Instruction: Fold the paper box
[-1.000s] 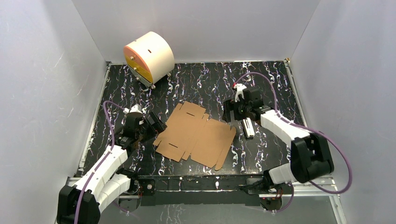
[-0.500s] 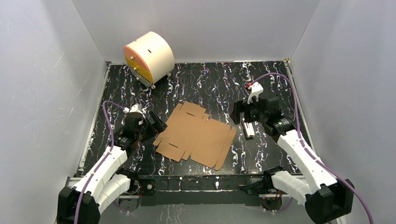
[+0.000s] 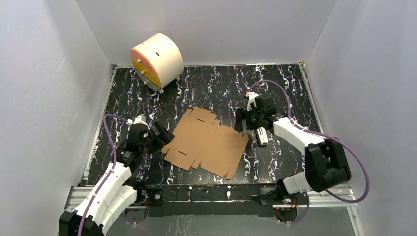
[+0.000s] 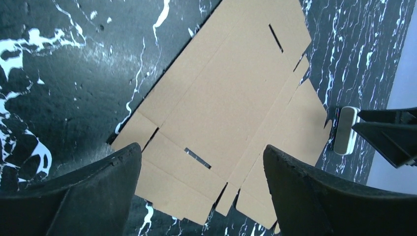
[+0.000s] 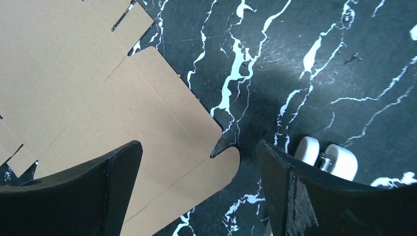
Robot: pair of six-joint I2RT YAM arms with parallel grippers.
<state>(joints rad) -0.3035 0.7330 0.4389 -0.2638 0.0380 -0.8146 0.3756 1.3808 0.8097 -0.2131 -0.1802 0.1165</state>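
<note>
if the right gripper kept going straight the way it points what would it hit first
Likely the paper box, its edge flap lying flat under the right gripper; bare table is just beside, so it's close.

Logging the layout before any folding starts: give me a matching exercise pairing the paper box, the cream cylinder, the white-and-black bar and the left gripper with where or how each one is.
Column one
1. paper box
2. cream cylinder
3. white-and-black bar
4. left gripper

Column two
A. far left corner of the table
B. jaws open, at the paper box's left side
C. flat and unfolded, mid-table
D. lying just right of the paper box

Pairs: 1-C, 2-A, 3-D, 4-B
</note>
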